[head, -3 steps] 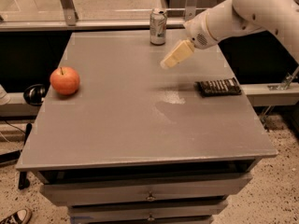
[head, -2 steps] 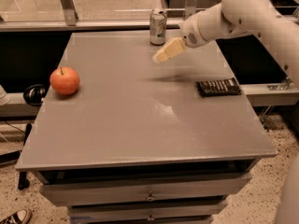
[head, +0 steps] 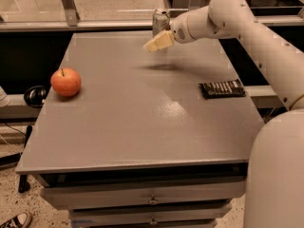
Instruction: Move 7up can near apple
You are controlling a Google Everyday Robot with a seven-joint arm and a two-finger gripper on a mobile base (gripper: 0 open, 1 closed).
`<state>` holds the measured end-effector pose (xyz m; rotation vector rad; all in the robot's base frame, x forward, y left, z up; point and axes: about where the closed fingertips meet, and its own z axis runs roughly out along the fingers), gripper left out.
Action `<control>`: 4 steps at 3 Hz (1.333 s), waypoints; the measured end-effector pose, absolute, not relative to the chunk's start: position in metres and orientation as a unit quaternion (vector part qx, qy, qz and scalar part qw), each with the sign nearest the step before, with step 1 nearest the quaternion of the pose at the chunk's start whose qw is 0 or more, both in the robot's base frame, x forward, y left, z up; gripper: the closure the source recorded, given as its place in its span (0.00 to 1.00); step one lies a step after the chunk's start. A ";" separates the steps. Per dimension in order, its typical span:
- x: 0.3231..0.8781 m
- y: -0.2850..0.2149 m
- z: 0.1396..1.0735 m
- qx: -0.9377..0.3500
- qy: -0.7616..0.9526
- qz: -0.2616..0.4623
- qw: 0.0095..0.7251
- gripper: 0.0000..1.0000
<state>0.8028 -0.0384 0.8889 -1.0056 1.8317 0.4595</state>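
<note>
The 7up can (head: 159,21) stands upright at the far edge of the grey table (head: 142,127), a silvery can with green markings. My gripper (head: 157,42) hovers just in front of the can and slightly left of it, above the table, its pale fingers pointing left. The white arm reaches in from the right and partly covers the can's right side. The orange-red apple (head: 65,81) with a short dark stem sits near the table's left edge, well away from the can.
A flat black packet (head: 222,88) lies near the table's right edge. The robot's white body (head: 275,175) fills the lower right. Drawers sit under the table front. A railing runs behind the table; a dark object (head: 33,95) lies left of it.
My gripper has moved left and farther back, from over the table's right middle to just in front of the can. The can, apple and black packet have not moved.
</note>
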 end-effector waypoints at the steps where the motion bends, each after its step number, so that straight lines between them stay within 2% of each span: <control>1: 0.824 -0.028 0.886 -0.392 0.750 0.199 0.494 0.00; 3: 0.867 -0.035 0.881 -0.363 0.762 0.177 0.506 0.00; 4: 0.879 -0.049 0.881 -0.321 0.770 0.197 0.515 0.18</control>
